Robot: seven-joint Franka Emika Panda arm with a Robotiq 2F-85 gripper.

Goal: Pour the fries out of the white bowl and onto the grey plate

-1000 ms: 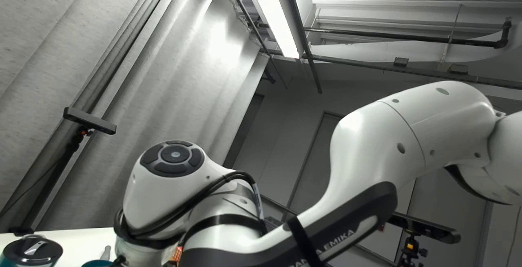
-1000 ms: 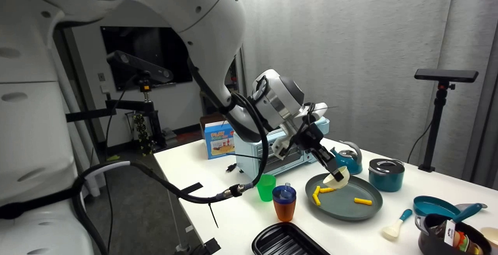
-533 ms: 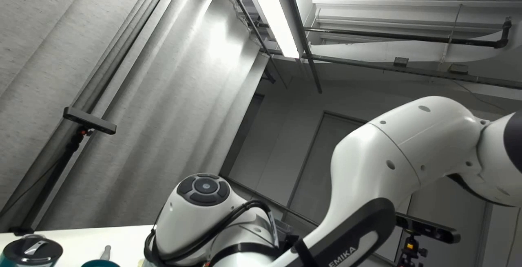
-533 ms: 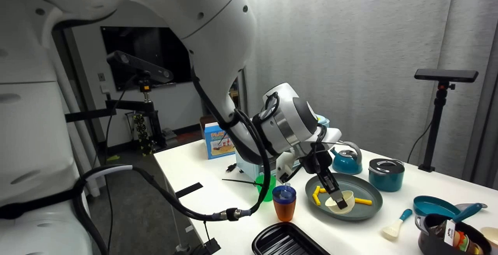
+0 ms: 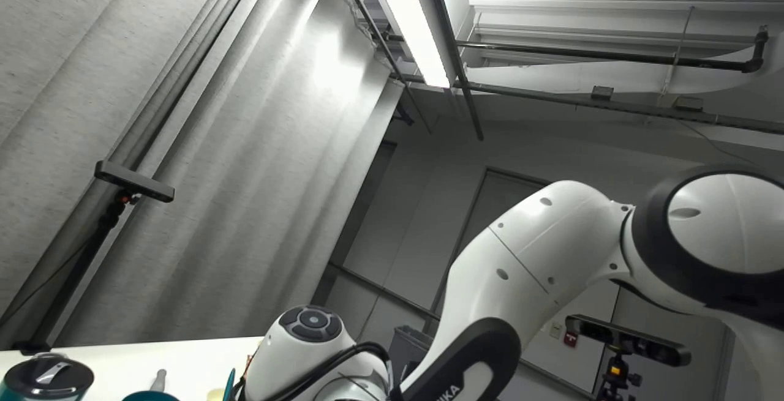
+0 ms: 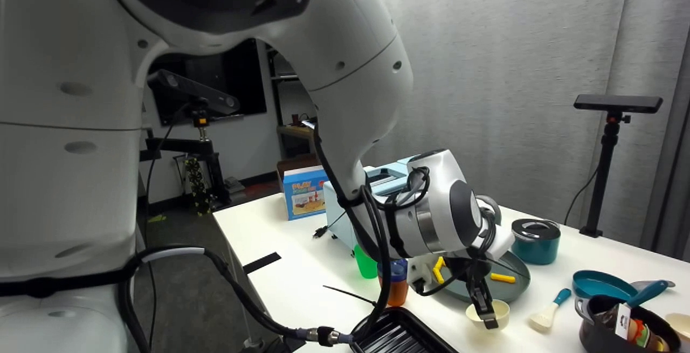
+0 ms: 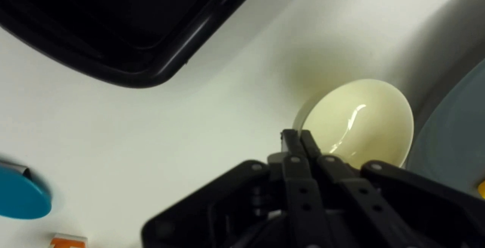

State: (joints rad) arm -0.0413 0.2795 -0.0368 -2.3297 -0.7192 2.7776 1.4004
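Note:
My gripper [image 6: 489,323] is shut on the rim of the white bowl [image 6: 502,311], just off the front edge of the grey plate [image 6: 518,289]. In the wrist view the fingers [image 7: 301,136] pinch the cream-white bowl [image 7: 369,115], and no fries show in the visible part of its inside. The bowl is nearly upright; I cannot tell whether it touches the table. Yellow fries [image 6: 438,270] lie at the plate's left side, and another fry [image 6: 503,277] lies at its right. The plate [image 7: 454,130] shows at the wrist view's right edge. The arm hides part of the plate.
A black tray [image 6: 399,334] stands left of the bowl, with its rim [image 7: 166,70] near in the wrist view. An orange-blue cup [image 6: 398,291] and green cup [image 6: 366,264] stand behind it. A spatula [image 6: 543,318], teal pan [image 6: 601,285], teal pot [image 6: 536,242] and dark pot [image 6: 609,337] are at right.
The gripper has moved the bowl from tilted above the plate, down and forward off the plate's front edge. The bowl has turned toward upright. The fries on the plate have stayed.

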